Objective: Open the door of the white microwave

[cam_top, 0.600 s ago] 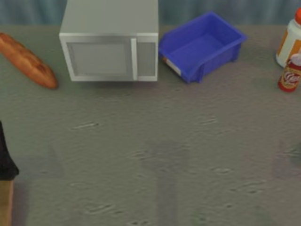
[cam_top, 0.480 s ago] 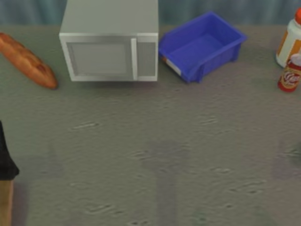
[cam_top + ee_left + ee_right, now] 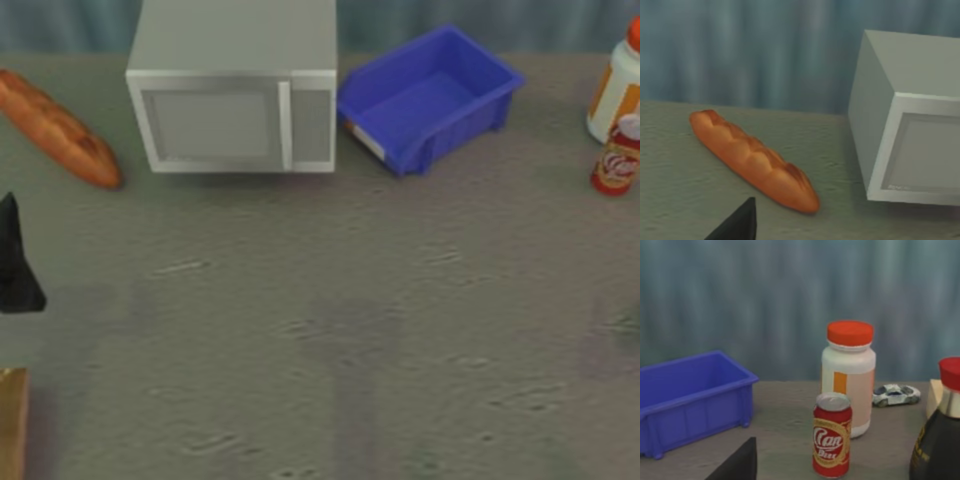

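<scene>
Door (image 3: pixel 212 125) shut on microwave (image 3: pixel 235 85) at desk's far edge, approach step only: left tool (image 3: pixel 17 262) near left edge, finger state untellable, needing reach to door's free edge.

Light is even and soft across all 3 views, with no glare or bright spots. On the table (image 3: pixel 330 330) faint grey shadow bands show as vertical smudges, and a thin dark shadow lies under the white microwave (image 3: pixel 235 85). The bread loaf (image 3: pixel 752 160) casts a soft shadow beside it. The backdrop is blurred into vague vertical streaks. Edges look slightly soft throughout.
</scene>
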`<action>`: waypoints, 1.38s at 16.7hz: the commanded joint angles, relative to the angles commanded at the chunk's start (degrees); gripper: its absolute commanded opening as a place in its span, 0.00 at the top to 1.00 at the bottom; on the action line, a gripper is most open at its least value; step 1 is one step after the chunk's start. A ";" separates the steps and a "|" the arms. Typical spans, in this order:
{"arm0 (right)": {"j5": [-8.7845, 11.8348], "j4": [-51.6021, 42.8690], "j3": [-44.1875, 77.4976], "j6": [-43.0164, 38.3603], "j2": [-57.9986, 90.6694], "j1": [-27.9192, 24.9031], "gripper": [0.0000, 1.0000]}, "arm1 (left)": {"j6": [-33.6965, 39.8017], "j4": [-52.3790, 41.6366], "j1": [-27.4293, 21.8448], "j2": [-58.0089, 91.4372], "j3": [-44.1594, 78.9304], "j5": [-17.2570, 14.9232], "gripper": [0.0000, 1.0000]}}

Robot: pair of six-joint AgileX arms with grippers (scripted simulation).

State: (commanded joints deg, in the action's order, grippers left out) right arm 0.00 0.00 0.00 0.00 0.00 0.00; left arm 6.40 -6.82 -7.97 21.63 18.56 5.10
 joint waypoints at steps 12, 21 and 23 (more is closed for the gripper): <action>0.00 0.00 0.00 0.00 0.00 0.00 0.00 | 18.14 -15.17 -20.67 68.84 50.94 12.37 0.00; 0.00 0.00 0.00 0.00 0.00 0.00 0.00 | 23.29 -21.43 -27.41 88.95 65.92 16.60 0.00; 0.00 0.00 0.00 0.00 0.00 0.00 0.00 | 23.29 -21.43 -27.41 88.95 65.92 16.60 0.00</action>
State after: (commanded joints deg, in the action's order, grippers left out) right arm 0.00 0.00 0.00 0.00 0.00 0.00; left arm 29.69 -28.25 -35.38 110.58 84.48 21.70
